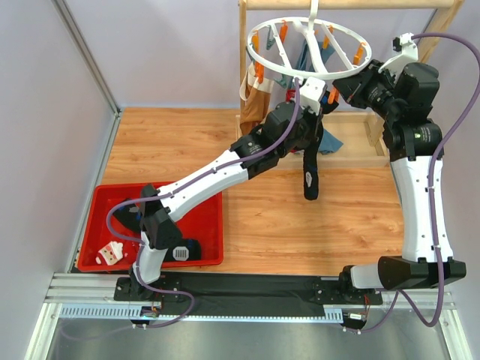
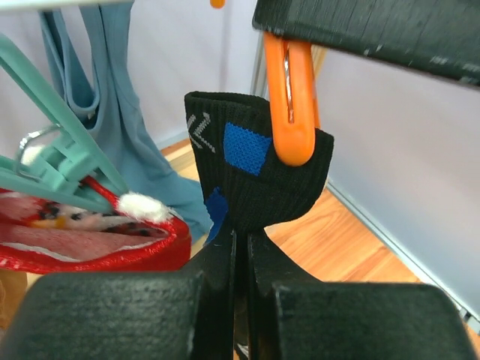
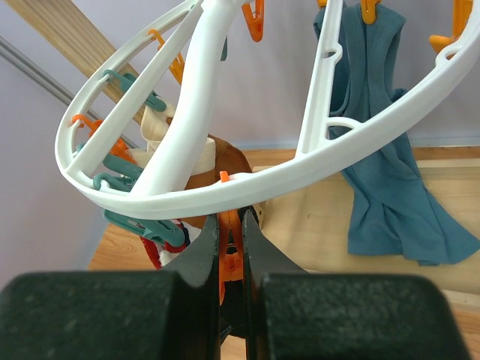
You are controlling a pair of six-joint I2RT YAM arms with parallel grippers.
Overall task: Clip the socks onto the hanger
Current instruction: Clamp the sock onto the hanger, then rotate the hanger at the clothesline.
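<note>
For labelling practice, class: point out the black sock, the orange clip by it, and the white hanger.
black sock (image 2: 271,202), left wrist view, knit below the blue patch
orange clip (image 2: 294,142), left wrist view, its rounded lower end
hanger (image 3: 187,200), right wrist view, near rim of the ring

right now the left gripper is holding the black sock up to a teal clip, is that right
Not quite: the clip is orange, not teal. The left wrist view shows the left gripper shut on the black sock, with the sock's top edge at an orange clip.
</note>
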